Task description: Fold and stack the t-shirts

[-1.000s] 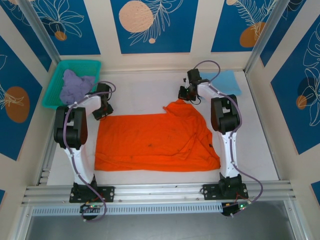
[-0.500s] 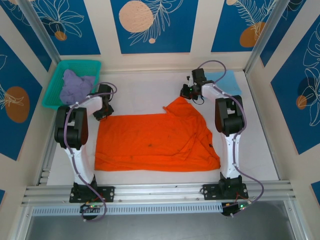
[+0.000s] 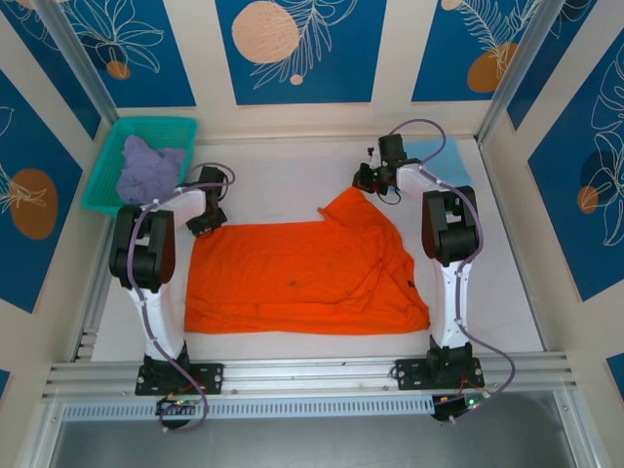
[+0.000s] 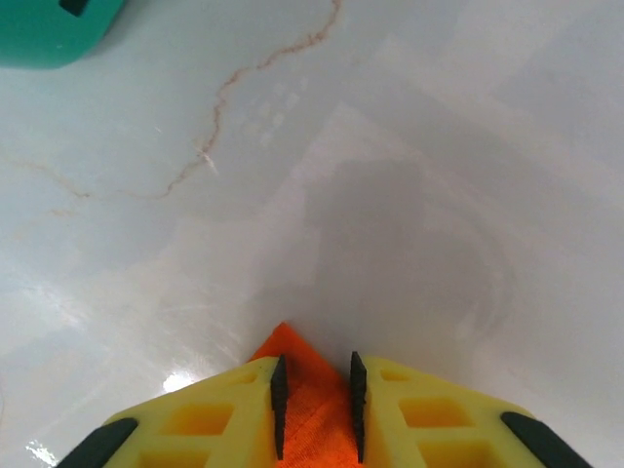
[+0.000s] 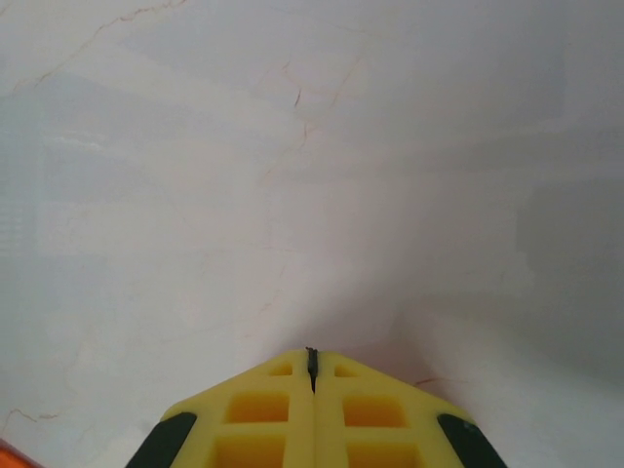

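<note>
The bright orange t-shirt (image 3: 302, 278) lies spread on the white table, its back right part folded up to a peak. My left gripper (image 3: 203, 222) sits at the shirt's back left corner. In the left wrist view the jaws (image 4: 317, 363) stand narrowly open, with that orange corner (image 4: 310, 414) lying between the pads. My right gripper (image 3: 366, 178) is shut on the tip of the orange peak. A light blue t-shirt (image 3: 444, 156) lies flat at the back right. The pale lavender t-shirt (image 3: 146, 168) is crumpled in the basket.
A teal mesh basket (image 3: 102, 190) stands at the back left corner, its edge also in the left wrist view (image 4: 49, 29). Walls close the table on three sides. Bare white table lies behind the orange shirt, between the two grippers.
The left jaws have narrowed around the orange shirt's corner. The right gripper has risen a little, with the tip of the orange peak.
</note>
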Available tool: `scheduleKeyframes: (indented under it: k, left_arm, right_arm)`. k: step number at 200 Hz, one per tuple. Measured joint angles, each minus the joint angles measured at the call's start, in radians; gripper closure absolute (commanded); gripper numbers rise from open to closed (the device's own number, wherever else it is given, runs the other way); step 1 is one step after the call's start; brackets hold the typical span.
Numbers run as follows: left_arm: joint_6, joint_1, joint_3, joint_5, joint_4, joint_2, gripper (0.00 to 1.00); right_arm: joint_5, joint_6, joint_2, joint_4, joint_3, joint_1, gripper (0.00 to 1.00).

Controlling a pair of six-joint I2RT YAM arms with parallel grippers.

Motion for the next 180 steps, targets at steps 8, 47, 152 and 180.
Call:
scheduleKeyframes:
  k: [8,47,152,180]
  left_arm:
    - [-0.003,-0.002,0.000,-0.003,0.002,0.002,0.83]
    - [-0.003,-0.012,0.011,-0.022,-0.021,0.004,0.93]
    - [0.042,-0.045,-0.052,-0.097,-0.029,-0.192,1.00]
    - [0.050,-0.060,-0.191,-0.121,0.042,-0.345,1.00]
  right_arm:
    - [-0.001,0.003,0.000,0.004,-0.002,-0.001,1.00]
    - [-0.012,0.007,-0.013,0.016,-0.013,-0.003,1.00]
    - [-0.030,0.018,-0.249,0.052,-0.180,-0.003,1.00]
    - [-0.039,0.030,-0.383,0.063,-0.315,0.001,1.00]
